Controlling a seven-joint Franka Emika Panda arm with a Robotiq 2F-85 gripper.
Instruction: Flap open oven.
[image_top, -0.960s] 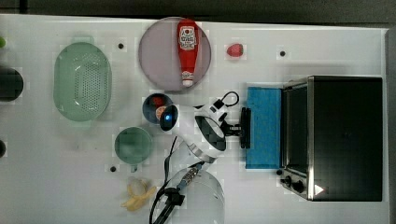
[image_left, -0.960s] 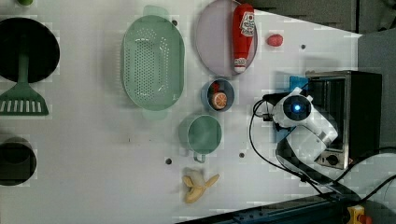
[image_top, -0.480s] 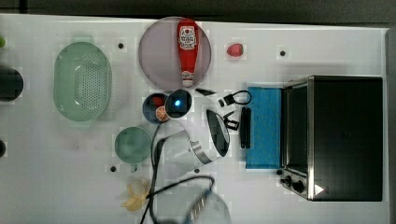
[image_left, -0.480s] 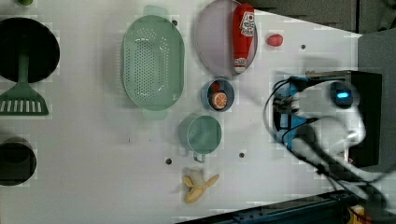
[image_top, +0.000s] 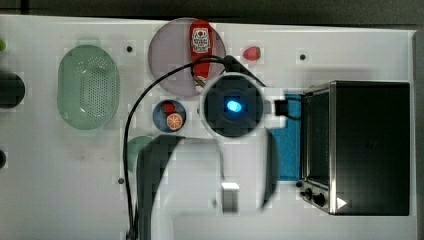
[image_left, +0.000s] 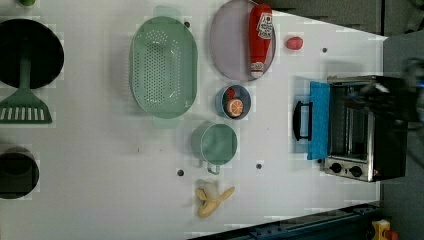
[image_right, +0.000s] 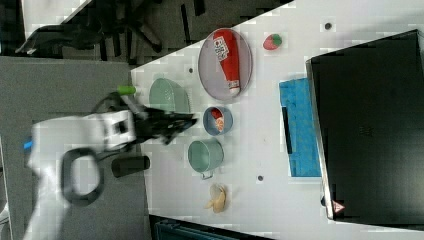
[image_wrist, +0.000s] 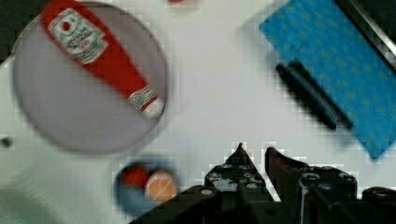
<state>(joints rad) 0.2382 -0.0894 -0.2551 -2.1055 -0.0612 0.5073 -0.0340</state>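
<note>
A white desk (image_left: 100, 165) dotted with small dark holes sits over grey floor (image_right: 75, 85), with black chair legs (image_right: 145, 25) beyond its edge in the right view.

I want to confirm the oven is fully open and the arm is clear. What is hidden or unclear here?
- Top view: the arm's blurred body covers part of the oven door, its handle and the green cup.
- Left view: the oven interior is dark; a blur smears its far side.
- Right view: the gripper is motion-blurred.
- Wrist view: the door handle is soft; the oven body is cut off.
</note>
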